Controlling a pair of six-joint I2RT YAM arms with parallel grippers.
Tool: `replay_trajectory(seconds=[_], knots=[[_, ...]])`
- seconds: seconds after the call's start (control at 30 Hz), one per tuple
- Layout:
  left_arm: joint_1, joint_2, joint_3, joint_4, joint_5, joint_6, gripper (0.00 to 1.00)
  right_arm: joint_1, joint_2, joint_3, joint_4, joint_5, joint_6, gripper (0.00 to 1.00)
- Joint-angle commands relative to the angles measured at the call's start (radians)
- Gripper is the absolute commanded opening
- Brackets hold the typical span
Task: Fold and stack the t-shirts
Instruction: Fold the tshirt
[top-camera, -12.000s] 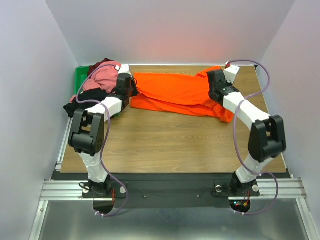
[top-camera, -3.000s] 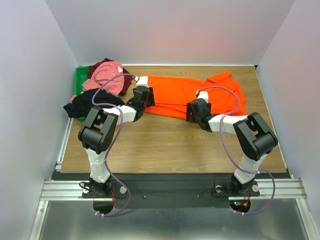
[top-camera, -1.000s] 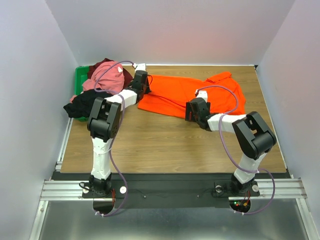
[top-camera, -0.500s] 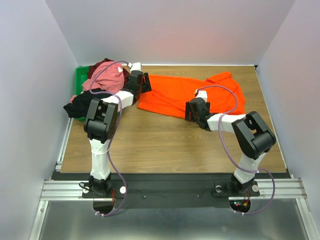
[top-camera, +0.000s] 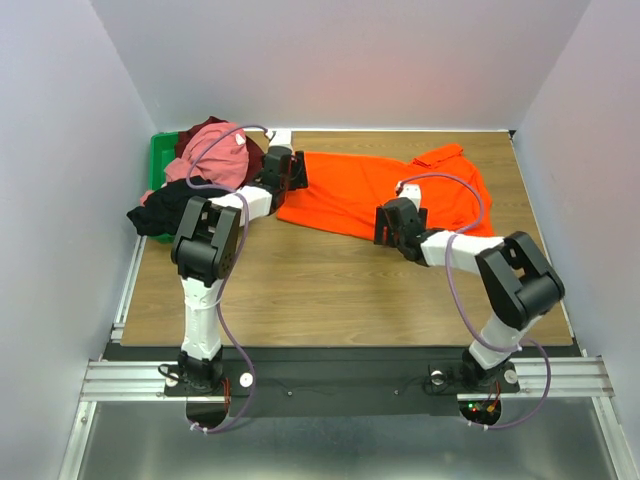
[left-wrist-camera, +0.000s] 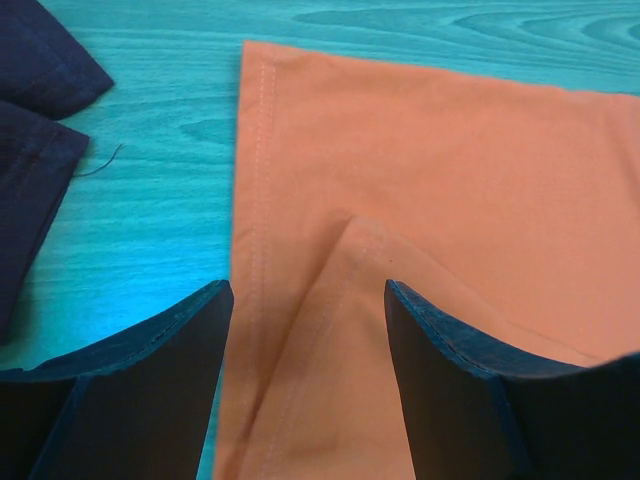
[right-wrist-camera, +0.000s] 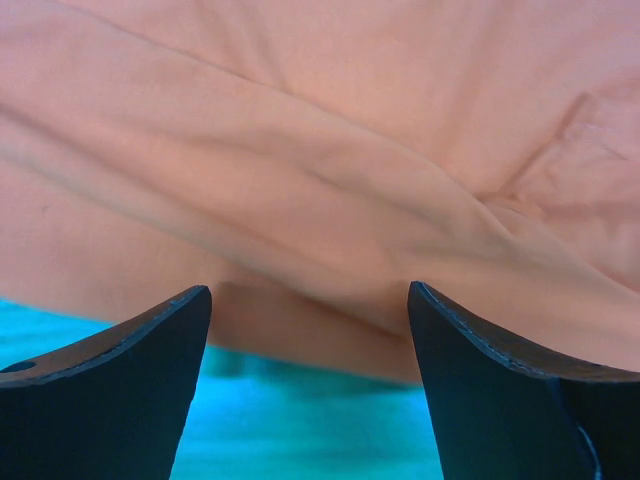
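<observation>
orange t-shirt (top-camera: 370, 190) | left pincer (left-wrist-camera: 305, 290) spread, above cloth | right pincer (right-wrist-camera: 308, 290) spread, above cloth

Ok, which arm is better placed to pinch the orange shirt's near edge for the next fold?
Right. The right gripper, open, is at the orange shirt's near edge, with that edge lying between its jaws. The left gripper, also open, is over the hem at the shirt's left end instead.

left fingers (left-wrist-camera: 130, 400) and right fingers (right-wrist-camera: 100, 390) both stand spread wide apart.
</observation>
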Motion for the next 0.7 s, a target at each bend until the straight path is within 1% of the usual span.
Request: replay_trajectory(seconds=[0.0, 0.1, 0.17, 0.2, 0.3, 0.37, 0.4, 0.47, 0.5, 0.6, 0.67], knots=[[0.002, -0.032, -0.037, 0.053, -0.015, 0.022, 0.73, 0.005, -0.152, -0.003, -0.024, 0.044, 0.016, 0.86], [0.004, -0.032, -0.041, 0.053, 0.003, 0.017, 0.73, 0.004, -0.237, 0.035, -0.056, 0.082, -0.013, 0.89], [0.004, -0.034, -0.046, 0.047, 0.014, 0.014, 0.73, -0.009, -0.263, 0.082, -0.09, 0.107, -0.021, 0.91], [0.004, -0.039, -0.051, 0.045, 0.035, 0.011, 0.73, -0.028, -0.272, 0.095, -0.106, 0.133, -0.022, 0.93], [0.004, -0.054, -0.07, 0.053, 0.095, 0.002, 0.73, -0.093, -0.305, 0.121, -0.157, 0.126, -0.019, 0.95], [0.002, -0.075, -0.086, 0.076, 0.127, 0.002, 0.74, -0.176, -0.317, 0.113, -0.166, 0.1, -0.003, 0.95], [0.002, -0.086, -0.103, 0.087, 0.187, 0.001, 0.74, -0.231, -0.319, 0.097, -0.165, 0.069, 0.014, 0.95], [0.002, -0.083, -0.106, 0.099, 0.247, 0.005, 0.76, -0.283, -0.312, 0.086, -0.166, 0.041, 0.025, 0.95], [0.002, -0.066, -0.097, 0.097, 0.299, 0.007, 0.76, -0.321, -0.297, 0.081, -0.165, 0.023, 0.033, 0.95], [0.001, -0.022, -0.062, 0.084, 0.388, 0.008, 0.76, -0.361, -0.256, 0.084, -0.165, 0.012, 0.045, 0.95], [0.001, -0.002, -0.042, 0.05, 0.404, 0.008, 0.77, -0.374, -0.236, 0.087, -0.166, 0.003, 0.053, 0.95]])
